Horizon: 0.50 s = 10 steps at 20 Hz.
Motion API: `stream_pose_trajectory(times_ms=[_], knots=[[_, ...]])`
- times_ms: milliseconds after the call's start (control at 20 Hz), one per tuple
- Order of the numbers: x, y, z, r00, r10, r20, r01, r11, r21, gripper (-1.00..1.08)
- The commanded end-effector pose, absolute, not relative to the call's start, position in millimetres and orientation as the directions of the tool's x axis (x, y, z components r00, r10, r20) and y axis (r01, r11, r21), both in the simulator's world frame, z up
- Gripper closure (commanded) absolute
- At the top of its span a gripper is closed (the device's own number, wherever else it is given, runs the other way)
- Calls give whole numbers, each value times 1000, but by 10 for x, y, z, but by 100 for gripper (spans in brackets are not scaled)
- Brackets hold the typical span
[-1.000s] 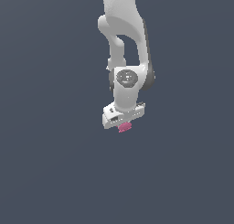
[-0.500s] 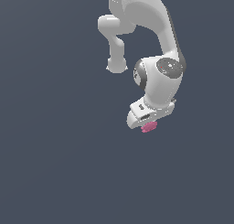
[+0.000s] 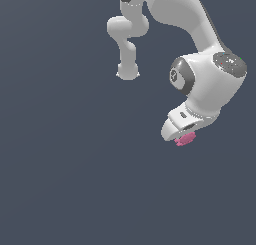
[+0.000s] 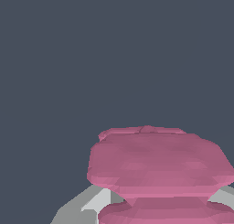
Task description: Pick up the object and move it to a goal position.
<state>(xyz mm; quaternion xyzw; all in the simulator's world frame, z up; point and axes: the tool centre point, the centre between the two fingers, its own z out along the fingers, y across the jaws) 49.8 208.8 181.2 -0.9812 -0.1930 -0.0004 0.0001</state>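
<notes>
The small pink ridged block sits at the tip of my white gripper in the exterior view, toward that view's right, held off the dark grey ground. The fingers are mostly hidden behind the hand and the block. In the wrist view the pink block fills the near field, with grey fingers showing on either side of it. The gripper is shut on the block.
The white arm arches down from the top of the exterior view, with its base link further back. The ground is a plain dark grey surface with no other objects in view.
The arm has swung toward the exterior view's right, carrying the pink block with it. The block stays in the gripper.
</notes>
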Motion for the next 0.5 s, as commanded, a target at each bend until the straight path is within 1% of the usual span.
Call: stream_pose_trajectory(times_ms=[0, 450], knots=[[534, 2178, 1862, 926, 377, 0, 377, -926, 0, 108], [585, 2303, 1928, 926, 377, 0, 377, -926, 0, 108]])
